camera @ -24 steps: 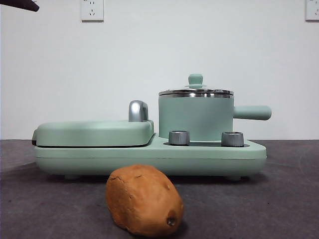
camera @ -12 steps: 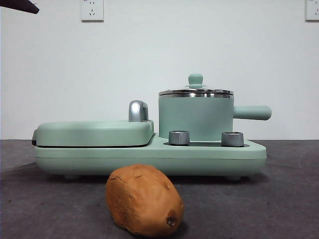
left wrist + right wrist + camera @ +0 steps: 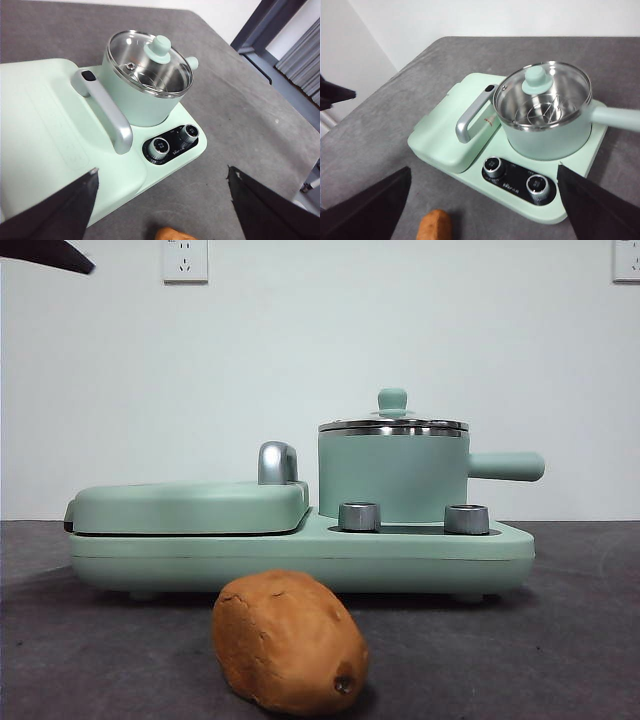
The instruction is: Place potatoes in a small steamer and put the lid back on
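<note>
So far nothing of the task is done, judging from how things lie. The potato (image 3: 290, 642) rests on the grey table (image 3: 570, 640), in front of the mint-green cooker base (image 3: 420, 552) and apart from it; no gripper touches it. The small steamer (image 3: 392, 476) stands on the base behind the two steel knobs (image 3: 359, 517), side handle out. The glass lid (image 3: 150, 62) sits closed on its steel rim; through the glass a wire rack shows and no potato.

Left gripper (image 3: 162, 200): jaws spread wide, empty, hovering high up, off to the left of the base. Right gripper (image 3: 485, 200): jaws also wide, empty, high above the table.

Remaining, in my judgement: lift lid off, pick up potato, place it in the steamer, replace lid.
</note>
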Controlling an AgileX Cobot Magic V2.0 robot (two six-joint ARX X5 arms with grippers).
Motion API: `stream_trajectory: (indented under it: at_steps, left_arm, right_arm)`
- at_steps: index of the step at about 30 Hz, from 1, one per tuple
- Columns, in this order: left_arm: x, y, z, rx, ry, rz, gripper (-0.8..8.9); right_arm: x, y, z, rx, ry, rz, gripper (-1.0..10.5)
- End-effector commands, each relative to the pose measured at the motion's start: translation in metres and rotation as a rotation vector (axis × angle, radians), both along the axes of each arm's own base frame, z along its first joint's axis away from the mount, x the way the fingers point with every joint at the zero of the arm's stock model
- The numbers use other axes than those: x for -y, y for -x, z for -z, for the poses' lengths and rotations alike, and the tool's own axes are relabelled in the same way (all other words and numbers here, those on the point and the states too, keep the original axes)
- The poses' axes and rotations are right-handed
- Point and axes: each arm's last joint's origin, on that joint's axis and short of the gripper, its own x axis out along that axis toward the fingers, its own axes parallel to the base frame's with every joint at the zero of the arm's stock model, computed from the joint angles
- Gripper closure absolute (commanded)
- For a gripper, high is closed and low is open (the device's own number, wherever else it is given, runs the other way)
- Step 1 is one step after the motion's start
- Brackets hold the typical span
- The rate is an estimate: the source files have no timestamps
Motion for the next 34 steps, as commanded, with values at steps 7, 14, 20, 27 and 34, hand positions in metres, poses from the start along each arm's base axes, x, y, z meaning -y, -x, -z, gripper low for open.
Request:
stream_trajectory:
  at_steps: [7,14,20,27,34]
  left_arm:
    - [0.041,-0.067,-0.023,-0.102,-0.043,0.063,4.05]
    - [0.102,-0.134,-0.041,-0.125,-0.136,0.083,4.08]
    - [0.156,-0.181,-0.042,-0.077,-0.241,0.057,4.09]
    - [0.202,-0.205,-0.028,-0.020,-0.323,0.043,4.10]
    - [0.245,-0.199,0.007,-0.009,-0.442,0.080,4.14]
  right_arm:
    - [0.001,0.013,0.002,-0.096,-0.014,0.006,4.8]
    - [0.002,0.024,0.002,-0.087,-0.015,0.006,4.8]
    - [0.002,0.025,0.002,-0.090,-0.021,0.007,4.8]
    - [-0.001,0.025,0.002,-0.091,-0.019,-0.020,4.8]
    - [-0.002,0.025,0.002,-0.092,-0.017,-0.027,4.8]
